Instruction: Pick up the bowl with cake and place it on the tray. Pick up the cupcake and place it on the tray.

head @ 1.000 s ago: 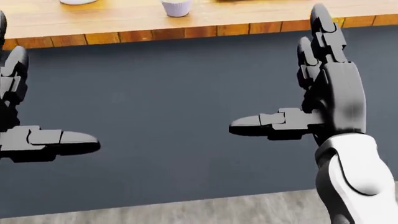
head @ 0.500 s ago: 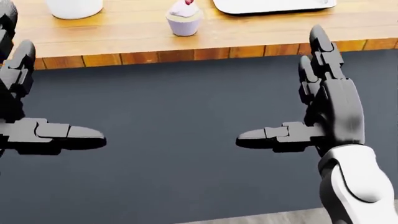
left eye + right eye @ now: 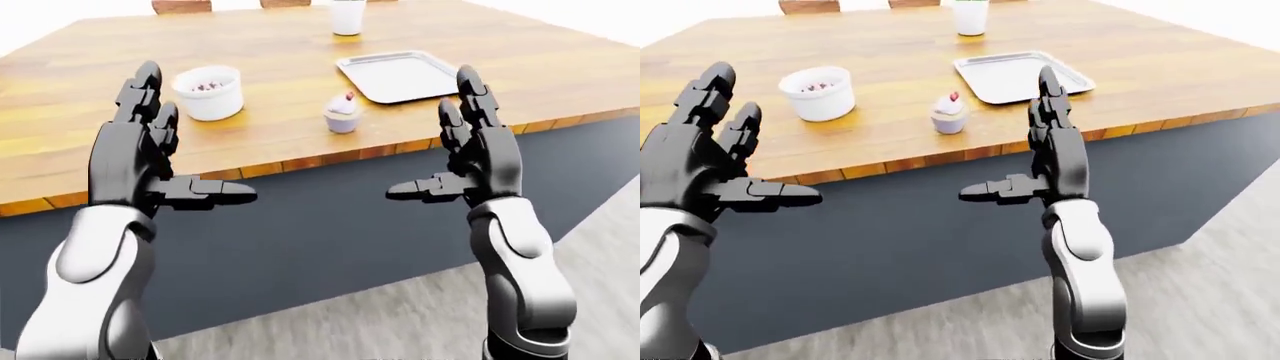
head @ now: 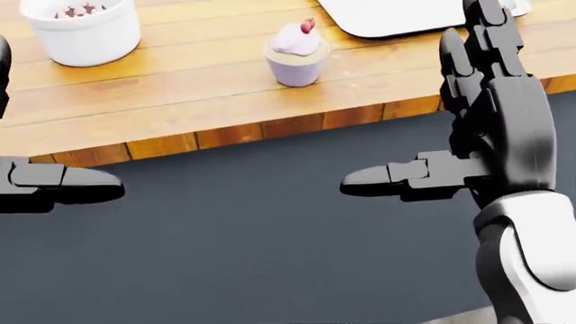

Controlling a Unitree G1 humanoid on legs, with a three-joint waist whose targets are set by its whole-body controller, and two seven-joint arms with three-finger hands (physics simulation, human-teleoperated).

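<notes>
Approach is the step in hand, by my judgement: neither task thing is lifted, and both hands hang short of the desk's near edge, over its dark side panel.

The left hand is spread wide, fingers up and thumb pointing inward, gripping nothing. The right hand mirrors it, fingers apart and empty too.

The bowl with cake stands on the desk toward its left side, a little in from the near edge. The cupcake sits near the middle of the near edge, between bowl and tray. The tray lies empty toward the right, further in from the near edge than the cupcake, well apart from the bowl. A white cup stands near the far edge.

Next, as I judge it, the left hand needs to go up over the near edge to the bowl, its fingers closing round the white wall, then carry it across past the cupcake without knocking it.

Hidden or unclear:
1. In the head view the left hand is cut off at the left edge; only the thumb and a sliver show.
2. The tray is clipped at that view's top, partly behind the right fingers.
3. The bowl's contents read only as dark specks.
4. The desk's far right corner falls outside all 3 views.
</notes>
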